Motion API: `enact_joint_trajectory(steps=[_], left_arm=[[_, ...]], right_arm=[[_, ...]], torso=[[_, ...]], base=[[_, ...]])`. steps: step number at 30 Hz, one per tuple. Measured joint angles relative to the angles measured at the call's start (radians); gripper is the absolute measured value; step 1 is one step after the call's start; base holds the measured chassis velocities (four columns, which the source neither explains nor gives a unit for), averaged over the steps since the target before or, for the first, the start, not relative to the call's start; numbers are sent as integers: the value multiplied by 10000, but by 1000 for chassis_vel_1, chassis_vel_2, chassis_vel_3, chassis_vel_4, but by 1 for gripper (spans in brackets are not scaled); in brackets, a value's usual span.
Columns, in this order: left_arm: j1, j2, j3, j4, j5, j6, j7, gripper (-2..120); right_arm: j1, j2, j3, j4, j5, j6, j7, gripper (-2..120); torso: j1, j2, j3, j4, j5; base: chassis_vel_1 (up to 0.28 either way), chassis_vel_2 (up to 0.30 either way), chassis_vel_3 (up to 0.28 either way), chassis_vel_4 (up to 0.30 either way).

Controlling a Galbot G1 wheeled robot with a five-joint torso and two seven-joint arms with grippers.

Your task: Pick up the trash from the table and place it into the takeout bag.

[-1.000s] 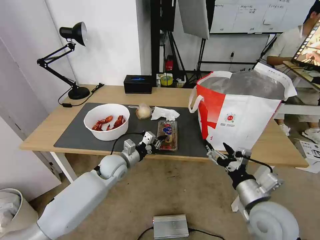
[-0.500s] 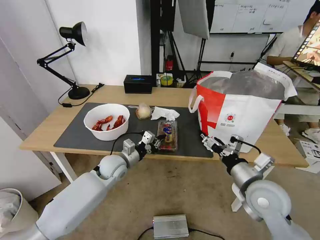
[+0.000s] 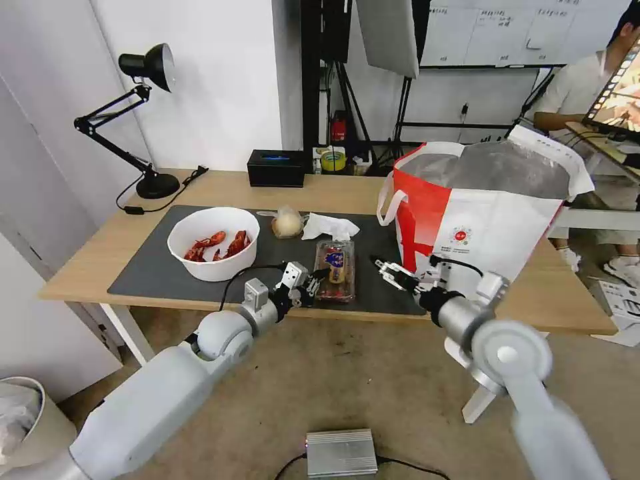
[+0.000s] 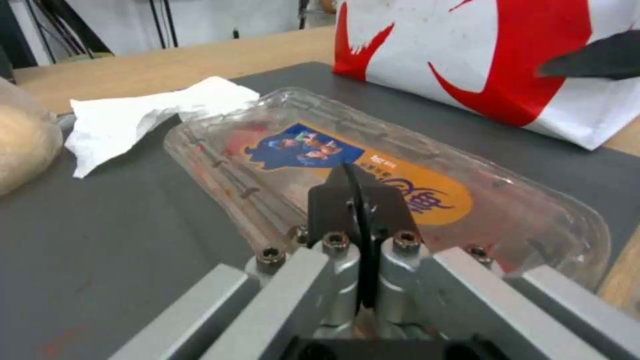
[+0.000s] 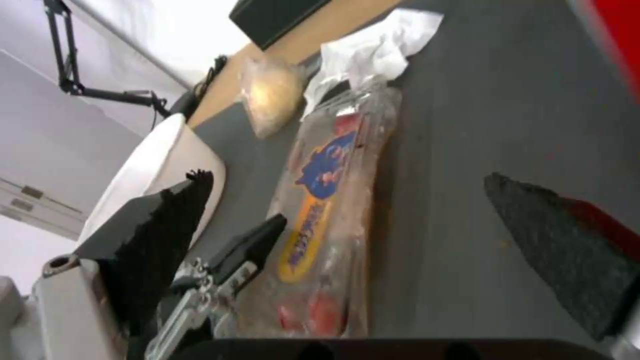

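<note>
**Tray Flanked by Both Tools: Approach Geometry**

The clear tomato tray (image 3: 335,271) lay on the grey mat (image 3: 153,267) of the counter (image 3: 100,243), at the mat's near edge. Its long axis ran from the near edge toward the far side, at an angle to each arm's line of reach.

The left tool (image 3: 318,280) stood at the tray's near-left corner, fingers clenched together with nothing between them; in the left wrist view the closed tips (image 4: 351,192) overlapped the tray's label (image 4: 373,175). Whether they touched the lid could not be determined.

The right tool (image 3: 389,272) hovered just beside the tray's right long side, released, its fingers spread wide in the right wrist view.

The takeout bag (image 3: 480,220) stood to the right of the tray, directly behind the right tool. Judged from this layout, the left tool was the nearer one, while the right tool sat between tray and bag.
</note>
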State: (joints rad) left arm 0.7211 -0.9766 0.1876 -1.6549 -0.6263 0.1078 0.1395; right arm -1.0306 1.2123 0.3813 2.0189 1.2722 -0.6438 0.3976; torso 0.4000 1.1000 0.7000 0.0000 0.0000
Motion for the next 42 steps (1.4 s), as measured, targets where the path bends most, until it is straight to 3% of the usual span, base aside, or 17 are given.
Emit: enact_joint_trajectory(steps=[26,42], left_arm=[[87,-191,46,64,-83,-43,-59,0],[241,-76,-25,-52,-84,-72,-71,0]], right_arm=[[2044,1849,-765,-2777,-8,-587,765,100],[2662,2243,-916,-3675,-71,-711,988,100]], torso=[[0,0,0,0,0],[0,0,0,0,0]], base=[[0,0,0,0],[0,0,0,0]])
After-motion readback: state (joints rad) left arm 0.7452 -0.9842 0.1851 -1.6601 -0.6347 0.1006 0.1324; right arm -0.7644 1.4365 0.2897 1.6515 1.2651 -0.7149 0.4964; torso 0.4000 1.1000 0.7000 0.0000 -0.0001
